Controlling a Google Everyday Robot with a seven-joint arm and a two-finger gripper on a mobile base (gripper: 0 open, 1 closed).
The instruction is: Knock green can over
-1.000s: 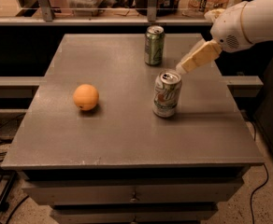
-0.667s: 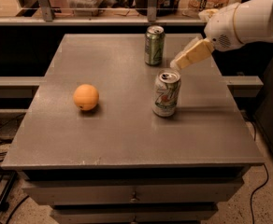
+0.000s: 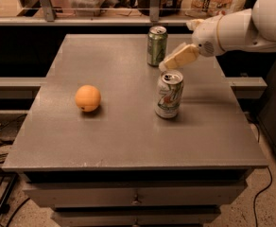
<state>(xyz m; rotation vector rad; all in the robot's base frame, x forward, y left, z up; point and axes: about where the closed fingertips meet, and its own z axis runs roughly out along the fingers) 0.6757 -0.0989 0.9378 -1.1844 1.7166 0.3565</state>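
On grey table [image 3: 105, 141]: green can [image 3: 157, 45] upright, pincer [image 3: 164, 65] beside (ledge [image 3: 105, 19] behind).

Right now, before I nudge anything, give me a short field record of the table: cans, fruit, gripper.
target: dark olive-green metal can, upright, near table's far edge
other can: whitish-silver can with green logo, upright, nearer camera
fruit: round orange, view-left of both cans
gripper: cream gripper, between the two cans, beside target's right side; contact unclear
surface: grey table
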